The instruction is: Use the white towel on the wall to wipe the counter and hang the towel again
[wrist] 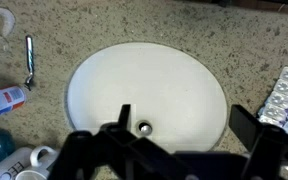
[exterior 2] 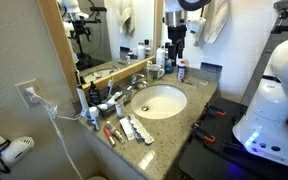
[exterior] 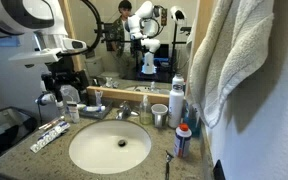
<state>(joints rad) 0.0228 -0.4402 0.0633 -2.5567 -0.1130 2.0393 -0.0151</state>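
Note:
The white towel (exterior: pixel 234 60) hangs on the wall at the right of the counter; it also shows in an exterior view (exterior 2: pixel 216 20) at the top. The speckled granite counter (exterior: pixel 189 168) holds an oval white sink (exterior: pixel 109 146), seen in both exterior views (exterior 2: pixel 160 101). My gripper (exterior: pixel 64 80) hangs above the back of the sink, far from the towel. It is the black part near the mirror in an exterior view (exterior 2: pixel 174 42). In the wrist view the gripper (wrist: pixel 187 125) is open and empty, looking straight down at the sink (wrist: pixel 174 80) and counter (wrist: pixel 244 40).
Bottles, cups and tubes crowd the counter around the chrome faucet (exterior: pixel 124 112). A razor (wrist: pixel 29 60) and a red-capped can are to one side of the basin, blister packs (wrist: pixel 282 95) to the other. The wood-framed mirror (exterior 2: pixel 94 30) stands behind. A hair dryer (exterior 2: pixel 9 152) hangs by the wall.

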